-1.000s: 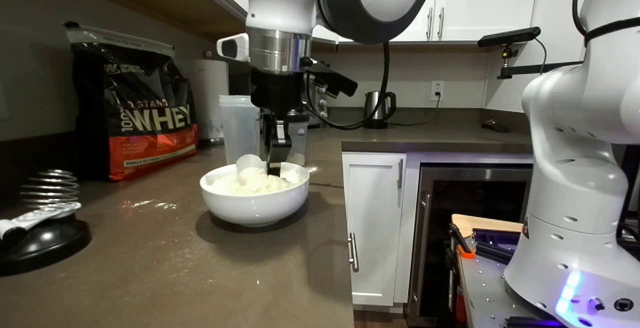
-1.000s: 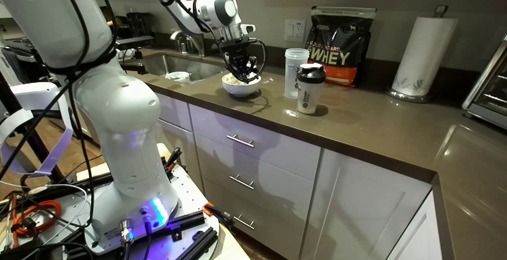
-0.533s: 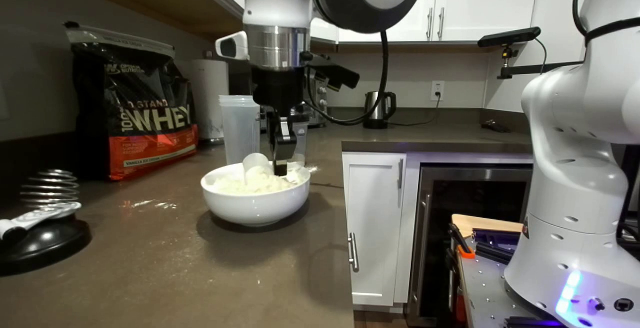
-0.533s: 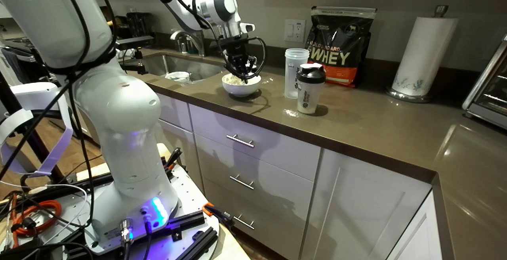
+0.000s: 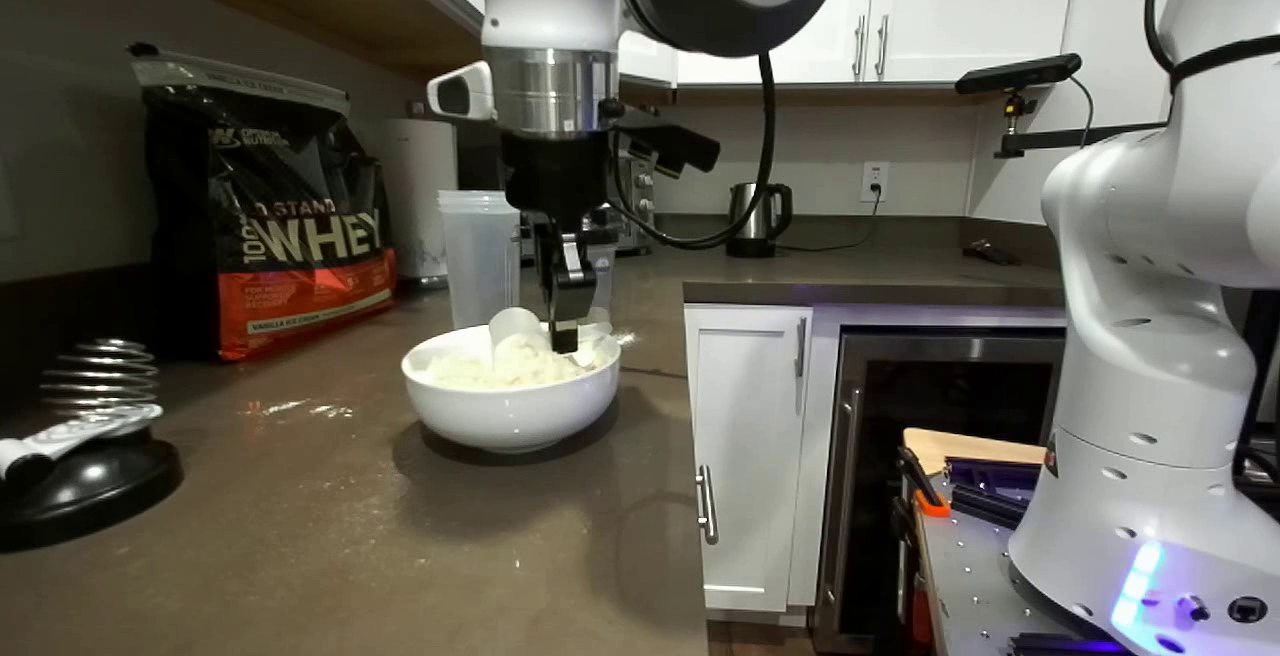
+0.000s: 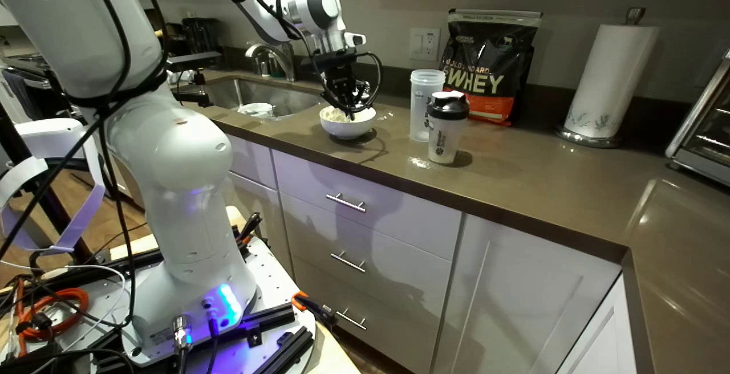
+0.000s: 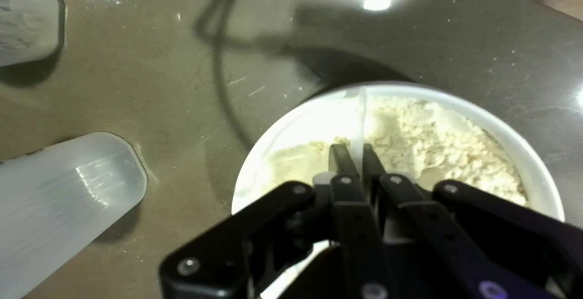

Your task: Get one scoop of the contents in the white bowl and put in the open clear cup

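My gripper (image 5: pixel 565 341) points down into the white bowl (image 5: pixel 510 416), shut on the thin handle of the translucent scoop (image 5: pixel 513 324). In the wrist view that handle (image 7: pixel 362 119) shows as a pale strip between the two fingertips. The scoop's round cup sits tilted in the contents, a heap of pale powder (image 7: pixel 455 153), its lower part sunk out of sight. How full it is cannot be seen. The open clear cup (image 6: pixel 421 109), tall and lidless, stands upright beside the bowl, and also appears in the wrist view as a translucent cup (image 7: pixel 77 198).
A black-lidded shaker (image 6: pixel 446 129) stands close to the clear cup. Behind them are the whey bag (image 6: pixel 490 66) and a paper-towel roll (image 6: pixel 613 80). A whisk ball (image 5: pixel 100 376) and black lid (image 5: pixel 90 481) lie on the counter. The sink (image 6: pixel 268 97) lies beyond the bowl.
In an exterior view the gripper and scoop have shifted slightly to the right within the bowl. The bowl and cups stay in place.
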Controlling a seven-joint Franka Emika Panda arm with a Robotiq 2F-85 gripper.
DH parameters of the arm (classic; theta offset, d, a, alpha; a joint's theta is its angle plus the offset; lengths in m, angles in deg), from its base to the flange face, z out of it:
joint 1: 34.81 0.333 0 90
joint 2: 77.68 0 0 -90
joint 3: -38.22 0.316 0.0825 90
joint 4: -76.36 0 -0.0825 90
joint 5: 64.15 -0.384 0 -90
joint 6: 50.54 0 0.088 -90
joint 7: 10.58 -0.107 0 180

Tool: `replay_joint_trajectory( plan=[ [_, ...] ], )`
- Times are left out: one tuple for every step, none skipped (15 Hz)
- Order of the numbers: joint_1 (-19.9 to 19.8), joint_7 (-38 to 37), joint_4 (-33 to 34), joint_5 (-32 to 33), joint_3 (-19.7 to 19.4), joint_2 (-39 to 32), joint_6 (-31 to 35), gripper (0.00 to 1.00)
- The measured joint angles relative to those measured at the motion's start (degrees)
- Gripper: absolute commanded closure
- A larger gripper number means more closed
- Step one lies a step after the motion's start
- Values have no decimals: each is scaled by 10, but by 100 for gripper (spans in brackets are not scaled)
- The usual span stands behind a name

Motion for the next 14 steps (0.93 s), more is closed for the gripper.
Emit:
replay_joint_trajectory(
  plan=[
    [2, 2, 0, -2, 0, -1, 0, 98],
    [4, 4, 1, -4, 0, -2, 0, 98],
    [5, 5, 1, -6, 0, -2, 0, 98],
    [7, 6, 1, -8, 0, -3, 0, 98],
    [9, 7, 1, -12, 0, -3, 0, 98],
    [11, 8, 1, -16, 0, -3, 0, 98],
    [13, 8, 1, -18, 1, -3, 0, 98],
    [14, 8, 1, -20, 1, -4, 0, 98],
    [15, 8, 1, -22, 1, -4, 0, 98],
    [17, 8, 1, -23, 1, -4, 0, 98],
    [18, 8, 1, -25, 1, -4, 0, 98],
    [19, 8, 1, -25, 1, -4, 0, 98],
    [19, 9, 1, -26, 1, -4, 0, 98],
    [19, 10, 1, -29, 1, -4, 0, 98]
  ],
)
